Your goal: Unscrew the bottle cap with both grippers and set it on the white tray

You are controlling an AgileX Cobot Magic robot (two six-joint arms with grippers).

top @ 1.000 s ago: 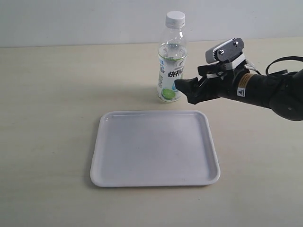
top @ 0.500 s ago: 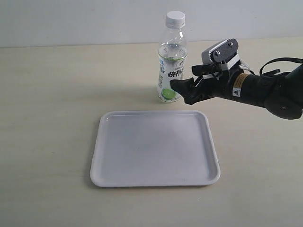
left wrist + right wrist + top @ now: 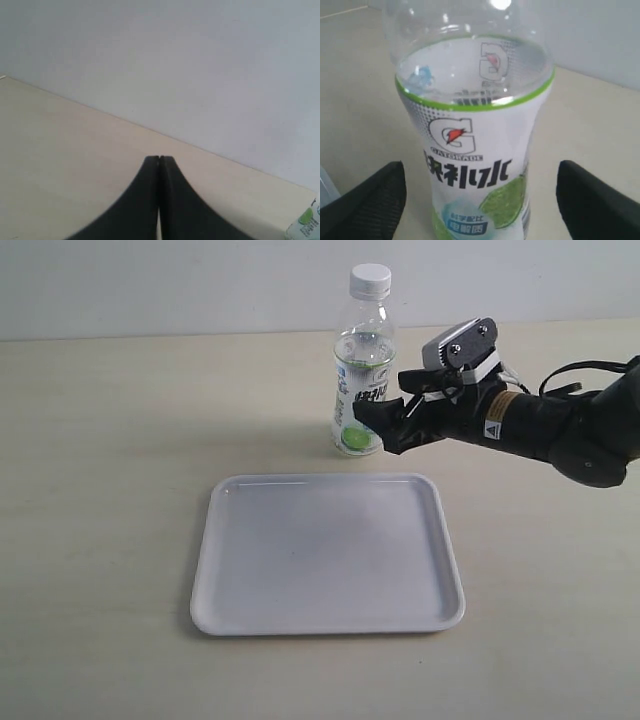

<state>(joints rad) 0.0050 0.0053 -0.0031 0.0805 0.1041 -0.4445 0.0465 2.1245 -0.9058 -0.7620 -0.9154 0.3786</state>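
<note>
Little is done yet. The bottle cap (image 3: 370, 279) sits on the bottle (image 3: 362, 380), upright toward the table's (image 3: 100, 440) far edge, just beyond the white tray (image 3: 215, 610). The right gripper (image 3: 380, 423) brackets the label, jaws apart, seemingly not touching. The left gripper (image 3: 159, 165) is pressed together, empty. Gripping, unscrewing and placing remain.

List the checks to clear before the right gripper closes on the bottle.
1. Right gripper open, one finger on either side of the bottle: ok.
2. Bottle upright on the table: ok.
3. Bottle cap seated on the neck, nothing over it: ok.
4. Left gripper ready for the cap: not ok; it is shut and apart from the bottle.
5. White tray bare to receive the cap: ok.
6. Fingers touching the label: cannot tell.
</note>
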